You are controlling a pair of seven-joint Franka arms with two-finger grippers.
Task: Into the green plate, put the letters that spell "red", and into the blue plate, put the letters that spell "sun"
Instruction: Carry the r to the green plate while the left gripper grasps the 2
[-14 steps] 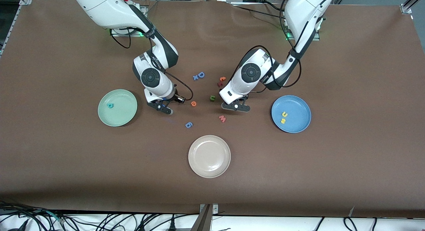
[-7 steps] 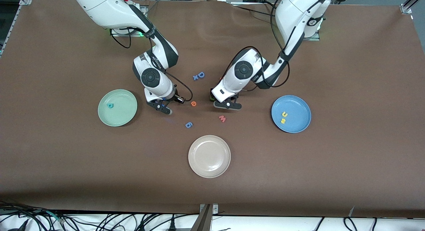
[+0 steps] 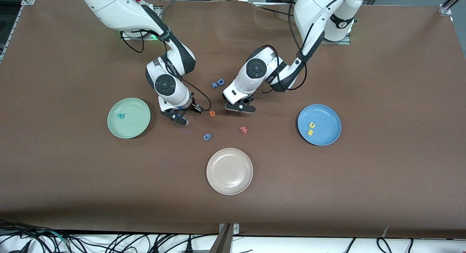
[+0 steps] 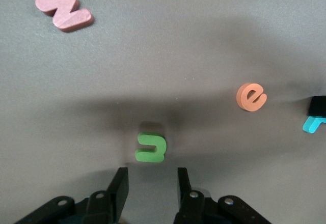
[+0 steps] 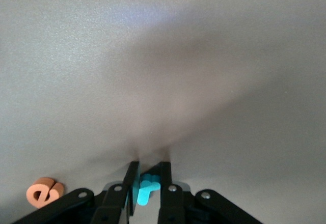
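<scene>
In the right wrist view my right gripper is shut on the small teal "r", low at the table between the green plate and the orange "e". A teal "d" lies in the green plate. My left gripper is open just above the table, and the green "n" lies just past its fingertips. The left hand hides the "n" in the front view. The blue plate holds the yellow "s" and "u".
A pinkish "w" and a blue "6"-like piece lie nearer the camera than the grippers. A blue "D" lies between the two arms. The cream plate is nearest the camera.
My left gripper has moved toward the right arm's end of the table, coming over the green "n". My right gripper has closed on the teal "r" without shifting.
</scene>
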